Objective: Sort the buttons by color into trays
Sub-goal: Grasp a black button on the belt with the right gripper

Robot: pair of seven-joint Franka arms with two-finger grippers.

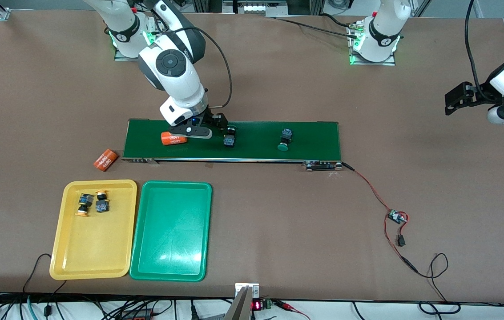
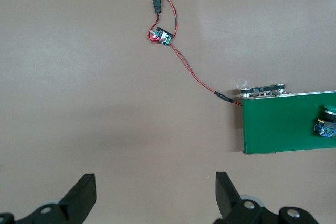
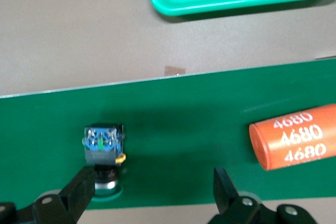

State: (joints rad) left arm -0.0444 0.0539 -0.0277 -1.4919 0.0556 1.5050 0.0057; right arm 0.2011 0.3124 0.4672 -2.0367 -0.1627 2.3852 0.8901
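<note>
You have the yellow tray (image 1: 70,249) done: both yellow buttons (image 1: 91,203) lie in it. The green tray (image 1: 171,262) holds nothing. Two green buttons (image 1: 284,140) wait on the belt (image 1: 314,142). Your right gripper (image 1: 216,129) hangs spread over one; the left gripper (image 2: 155,192) waits, spread.

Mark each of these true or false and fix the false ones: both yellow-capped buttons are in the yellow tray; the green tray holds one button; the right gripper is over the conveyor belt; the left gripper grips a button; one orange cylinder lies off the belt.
1. Both yellow-capped buttons lie in the yellow tray. True.
2. The green tray holds one button. False: no button is in it; both green-capped buttons lie on the conveyor belt.
3. The right gripper is over the belt. True.
4. The left gripper grips a button. False: it is open over bare table.
5. One orange cylinder lies on the table off the belt. True.
</note>
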